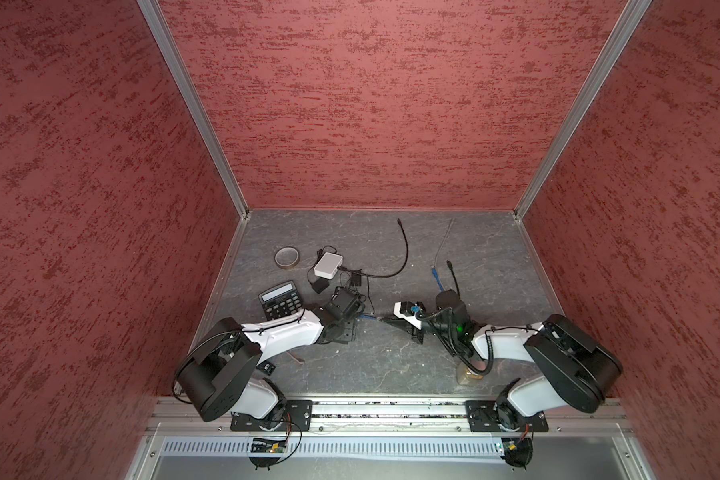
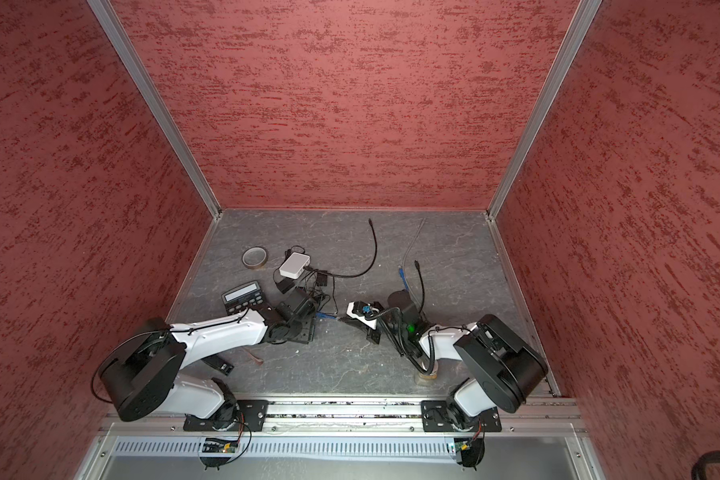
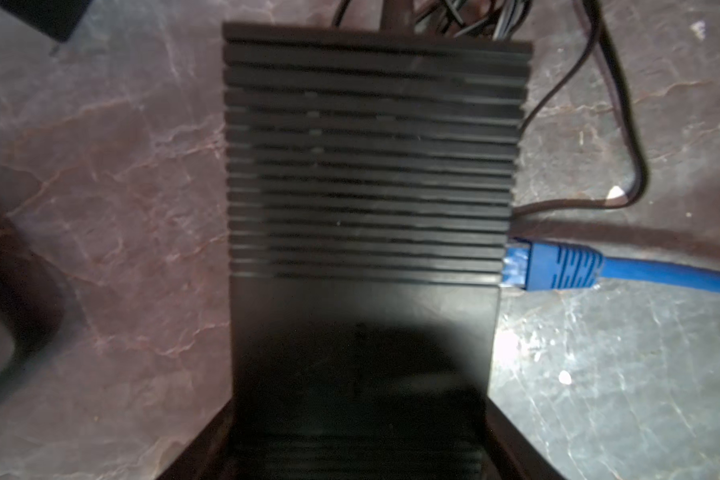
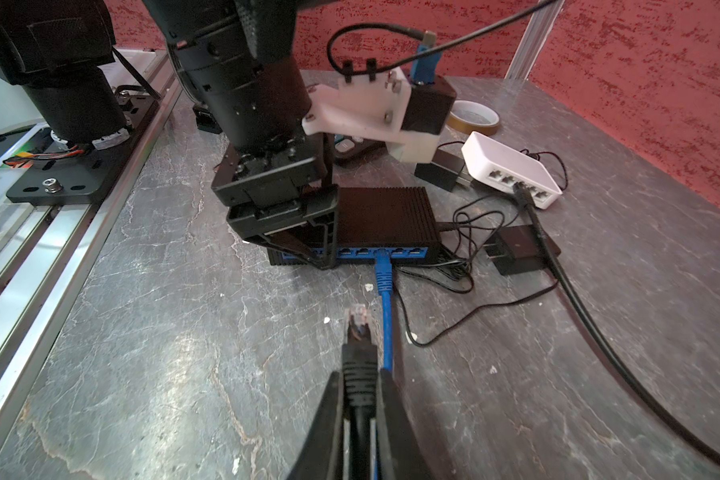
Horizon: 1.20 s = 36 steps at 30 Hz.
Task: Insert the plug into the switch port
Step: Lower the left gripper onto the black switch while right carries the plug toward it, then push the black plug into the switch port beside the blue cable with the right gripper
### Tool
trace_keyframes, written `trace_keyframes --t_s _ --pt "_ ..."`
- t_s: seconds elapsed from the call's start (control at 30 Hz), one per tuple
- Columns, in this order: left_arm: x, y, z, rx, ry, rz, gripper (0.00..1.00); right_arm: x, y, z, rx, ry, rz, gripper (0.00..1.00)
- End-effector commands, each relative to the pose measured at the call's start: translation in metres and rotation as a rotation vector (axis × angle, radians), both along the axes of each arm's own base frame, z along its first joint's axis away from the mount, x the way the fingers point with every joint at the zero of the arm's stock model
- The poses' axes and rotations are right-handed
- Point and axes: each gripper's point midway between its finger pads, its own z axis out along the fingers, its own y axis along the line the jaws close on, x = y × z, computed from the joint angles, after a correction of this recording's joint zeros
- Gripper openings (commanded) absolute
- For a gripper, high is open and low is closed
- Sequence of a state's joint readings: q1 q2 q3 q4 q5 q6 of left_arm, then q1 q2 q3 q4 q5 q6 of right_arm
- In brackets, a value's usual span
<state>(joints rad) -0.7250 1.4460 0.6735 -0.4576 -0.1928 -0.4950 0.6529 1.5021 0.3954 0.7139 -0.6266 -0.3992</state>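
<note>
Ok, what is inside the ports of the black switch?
One port of the black switch holds a blue plug; the ports beside it look empty. The jaws of the left gripper cover the ports at one end, hiding their insides.

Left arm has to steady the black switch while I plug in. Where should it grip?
Come from above and clamp the switch front to back at the end away from the blue plug: it lies flat, with straight walls, and the ports beside that plug stay free.

Robotics lab test cell: red textured wall panels (image 1: 350, 104), aluminium framing (image 1: 195, 112), arm-mounting rail (image 1: 391, 411), grey stone-look tabletop (image 1: 495, 257).
</note>
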Motion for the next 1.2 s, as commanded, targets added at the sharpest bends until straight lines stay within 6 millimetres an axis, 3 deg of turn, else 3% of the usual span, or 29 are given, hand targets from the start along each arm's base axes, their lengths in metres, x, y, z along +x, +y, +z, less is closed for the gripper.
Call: trace_keyframes --t_s 0.0,0.2,0.3,0.53,0.8,1.17 --pt "0.002 -0.004 -0.001 0.006 0.003 -0.007 0.67 -0.002 0.006 0.011 0.036 -0.006 0.024 0.04" --pt "0.003 -0.015 0.002 -0.057 -0.007 -0.027 0.42 -0.004 0.009 0.015 0.056 -0.003 0.039 0.04" --pt "0.004 -0.027 0.008 -0.120 -0.021 -0.055 0.35 -0.005 0.010 0.017 0.067 0.004 0.042 0.04" --pt "0.008 -0.055 0.031 -0.287 -0.067 -0.114 0.31 -0.011 0.017 0.022 0.088 0.028 0.052 0.04" --pt "0.010 -0.071 0.057 -0.393 -0.104 -0.154 0.29 -0.010 0.018 0.016 0.058 0.005 0.009 0.03" --pt "0.004 -0.077 0.060 -0.420 -0.108 -0.189 0.28 0.018 0.010 0.020 0.043 -0.056 -0.182 0.03"
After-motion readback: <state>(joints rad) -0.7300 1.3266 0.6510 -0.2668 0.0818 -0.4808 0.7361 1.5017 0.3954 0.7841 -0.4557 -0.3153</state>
